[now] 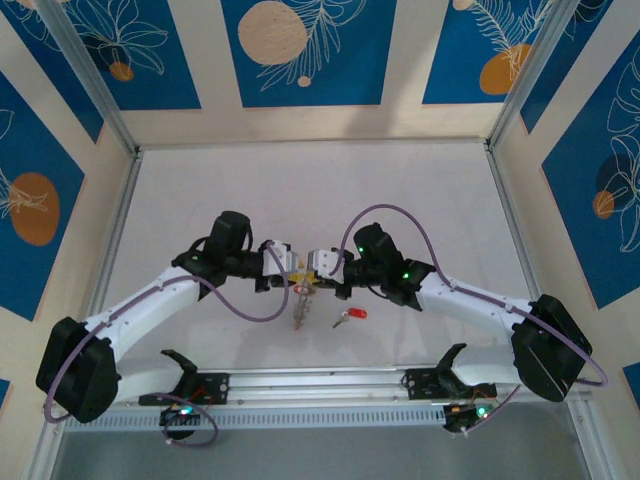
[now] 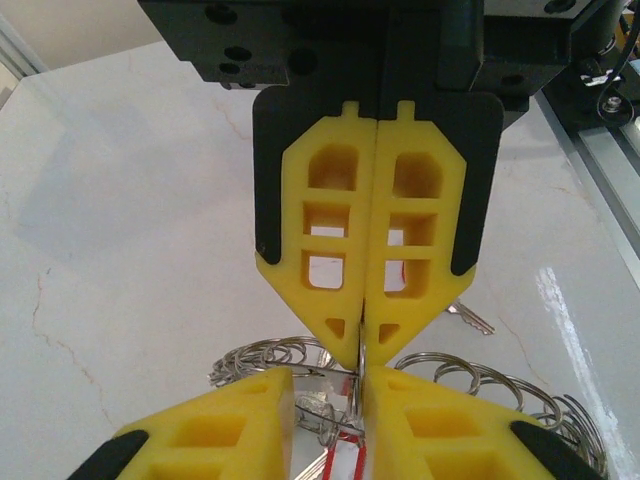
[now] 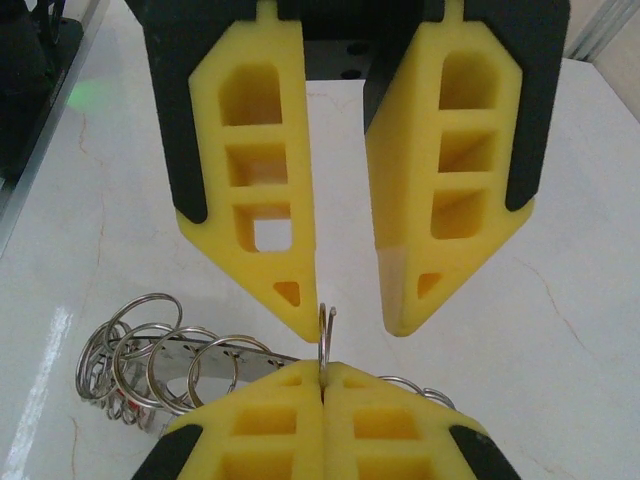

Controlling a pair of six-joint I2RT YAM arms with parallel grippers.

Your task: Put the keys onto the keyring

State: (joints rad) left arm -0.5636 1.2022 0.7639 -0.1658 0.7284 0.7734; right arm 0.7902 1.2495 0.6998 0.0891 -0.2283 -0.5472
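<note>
Both grippers meet above the table's middle. My right gripper (image 1: 322, 263) (image 3: 323, 372) is shut on a thin silver split ring (image 3: 325, 335), which stands edge-on out of its tips. The ring belongs to the keyring (image 3: 150, 360) (image 1: 300, 312), a cluster of silver loops round a grey metal plate hanging below the grippers. My left gripper (image 1: 290, 263) (image 3: 350, 315) (image 2: 328, 375) is open, its fingertips on either side of that ring. One key (image 1: 350, 315) with a red head lies on the table beneath the right gripper; its silver blade (image 2: 470, 318) shows past the right gripper's finger.
The white marble-patterned table (image 1: 300, 180) is walled by blue and cream panels. A metal rail (image 1: 320, 385) with the arm bases runs along the near edge.
</note>
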